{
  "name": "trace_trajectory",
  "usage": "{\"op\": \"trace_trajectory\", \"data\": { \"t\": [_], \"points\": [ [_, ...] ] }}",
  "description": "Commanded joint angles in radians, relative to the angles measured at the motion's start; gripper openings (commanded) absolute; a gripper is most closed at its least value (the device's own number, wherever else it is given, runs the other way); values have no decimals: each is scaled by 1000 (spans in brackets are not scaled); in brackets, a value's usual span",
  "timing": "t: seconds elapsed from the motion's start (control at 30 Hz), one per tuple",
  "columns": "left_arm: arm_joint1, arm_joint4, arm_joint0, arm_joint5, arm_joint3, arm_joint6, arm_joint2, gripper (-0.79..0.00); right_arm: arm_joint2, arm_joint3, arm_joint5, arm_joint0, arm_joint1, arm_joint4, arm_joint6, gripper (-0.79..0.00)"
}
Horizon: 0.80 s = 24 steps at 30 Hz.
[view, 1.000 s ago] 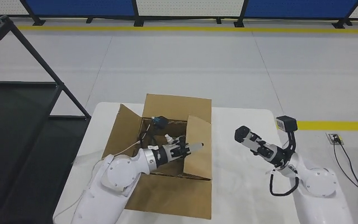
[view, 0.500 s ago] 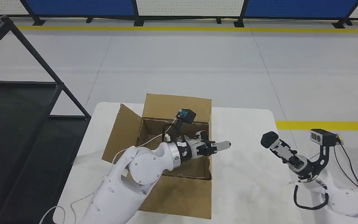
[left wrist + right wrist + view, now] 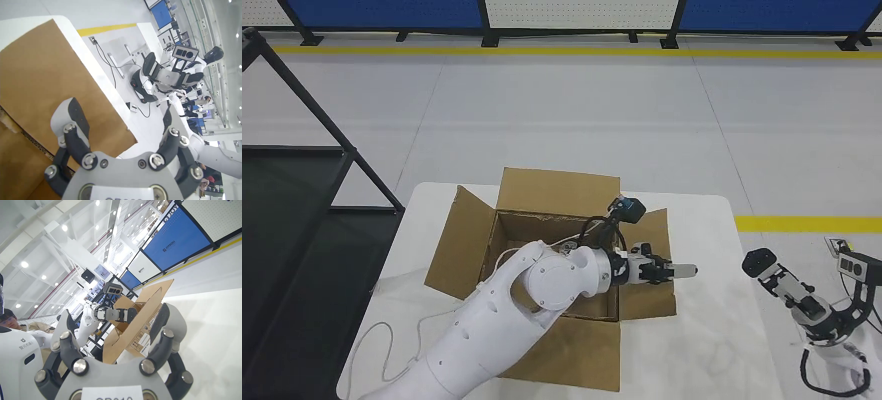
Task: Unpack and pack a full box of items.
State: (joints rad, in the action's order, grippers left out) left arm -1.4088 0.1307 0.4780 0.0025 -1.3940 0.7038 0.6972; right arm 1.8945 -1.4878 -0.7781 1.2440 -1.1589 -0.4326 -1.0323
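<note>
One cardboard box (image 3: 560, 190) sits on the white table (image 3: 692, 340) with all four of its flaps folded outward. The left claw (image 3: 682, 270) is past the box's right-hand wall, out over the right flap (image 3: 654, 300), which lies below and behind its fingertips. In its own wrist view the left claw (image 3: 121, 113) is spread wide with nothing between the pads – one finger (image 3: 75, 109) hangs over the brown flap (image 3: 56, 75), the other over the bare table edge; whether the finger touches the cardboard cannot be told. The arm behind this claw crosses the box opening, so what lies inside is hidden.

The right claw (image 3: 757, 262) is well apart from the box, off beyond the table's right edge and raised. Its wrist view shows the right claw (image 3: 116, 315) also spread and empty – the box (image 3: 143, 321) is far out in front of its fingers, with the left claw seen between them, at the box's near flap
</note>
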Motion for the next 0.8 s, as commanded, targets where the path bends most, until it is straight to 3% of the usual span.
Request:
{"op": "trace_trajectory", "data": {
  "t": [0.0,0.27,0.4,0.77],
  "points": [
    [1,0,1,0,-1,0,1,0,0,0,0,0,0,0,0,0],
    [1,-6,20,-7,-2,-16,9,0,0,0,0,0,0,0,0,0],
    [-11,-9,12,-4,41,10,-11,0,-22,-46,27,6,1,14,38,0],
    [-103,-64,-86,-9,270,18,-129,0,-1,-38,9,51,17,12,57,0]
  ]
}}
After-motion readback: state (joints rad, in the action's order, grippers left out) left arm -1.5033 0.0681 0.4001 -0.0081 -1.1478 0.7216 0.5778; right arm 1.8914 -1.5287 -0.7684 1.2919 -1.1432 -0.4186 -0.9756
